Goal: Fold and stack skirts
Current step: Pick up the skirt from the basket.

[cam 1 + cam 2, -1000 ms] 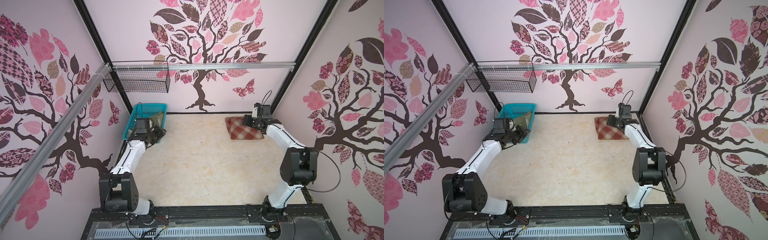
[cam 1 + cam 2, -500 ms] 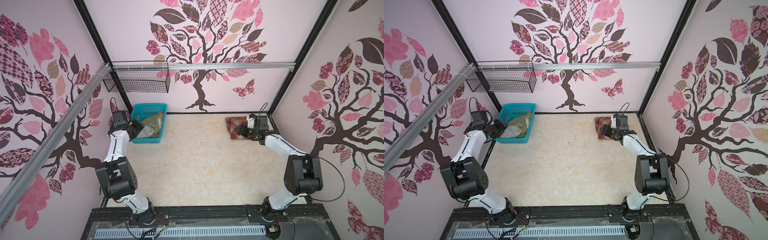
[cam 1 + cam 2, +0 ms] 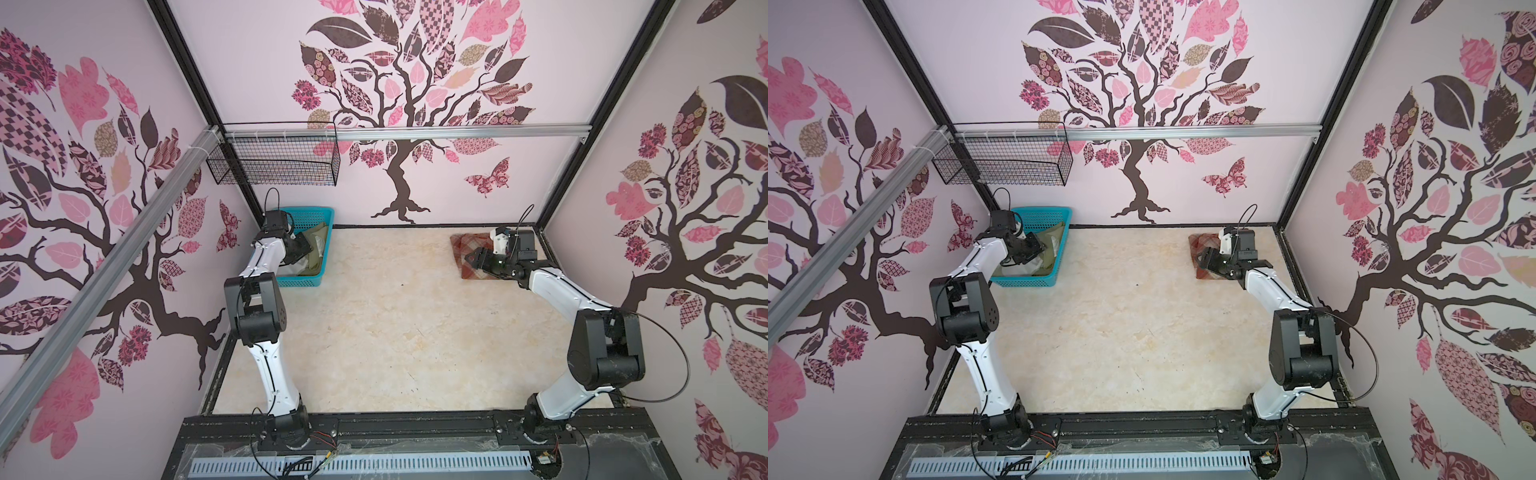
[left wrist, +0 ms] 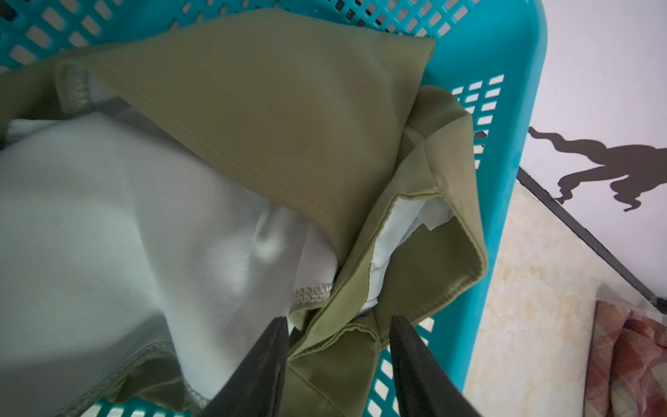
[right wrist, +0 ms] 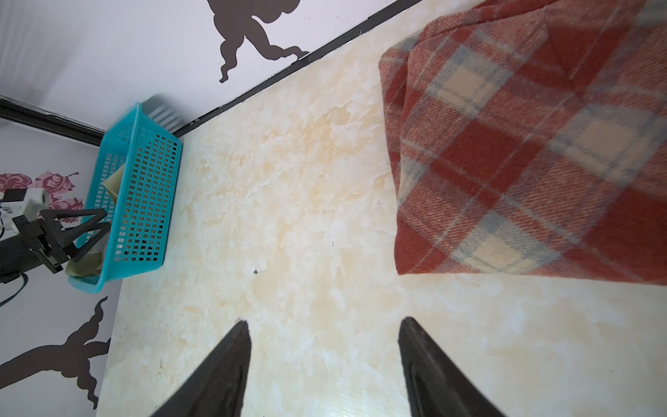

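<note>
"So, where were the two skirts?"

"Well, the plain olive-green cloth skirt (image 4: 270, 108), its pale grey-white lining showing, lay crumpled inside the turquoise perforated plastic basket (image 4: 505, 108). That stood at the far left corner of the cream marbled tabletop (image 5: 306, 180). The thick rust-red and cream plaid skirt (image 5: 523, 144) lay folded flat near the far right corner, well apart from the basket."

"And your jaws?"

"My left gripper (image 4: 337, 321) reached into the basket. Its jaws stood apart on either side of an olive fold, with a gap on one side, so I clamped nothing. My right gripper (image 5: 323, 321) hung over bare tabletop just beside the plaid skirt, jaws wide and empty."
</note>
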